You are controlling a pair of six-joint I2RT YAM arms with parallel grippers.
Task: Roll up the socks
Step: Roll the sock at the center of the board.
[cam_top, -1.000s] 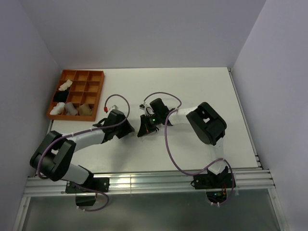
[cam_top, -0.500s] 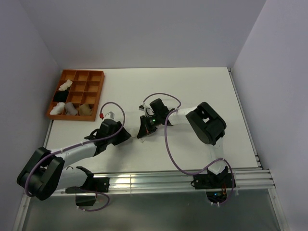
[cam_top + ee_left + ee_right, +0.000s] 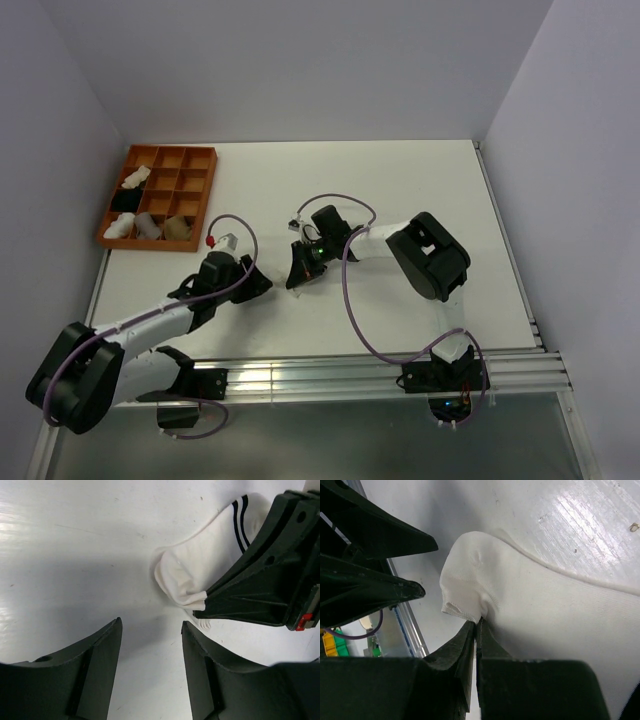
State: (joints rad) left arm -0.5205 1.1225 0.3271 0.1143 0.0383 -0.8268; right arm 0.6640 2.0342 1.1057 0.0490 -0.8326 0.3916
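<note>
White table (image 3: 420, 190), one striped sock (image 3: 200, 565), one orange tray (image 3: 172, 149)

Top view overhead, far; wrist views close, share sock (image 3: 200, 570)

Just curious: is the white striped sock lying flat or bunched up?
Bunched: one end of the sock puckers where the right pincer pinches it.

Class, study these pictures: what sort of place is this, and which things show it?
Probably a robotics lab test cell, not a home: two robot arms bolted to a metal rail at a white table's edge, plain walls closing it in, and an orange divider tray of sock bundles.
</note>
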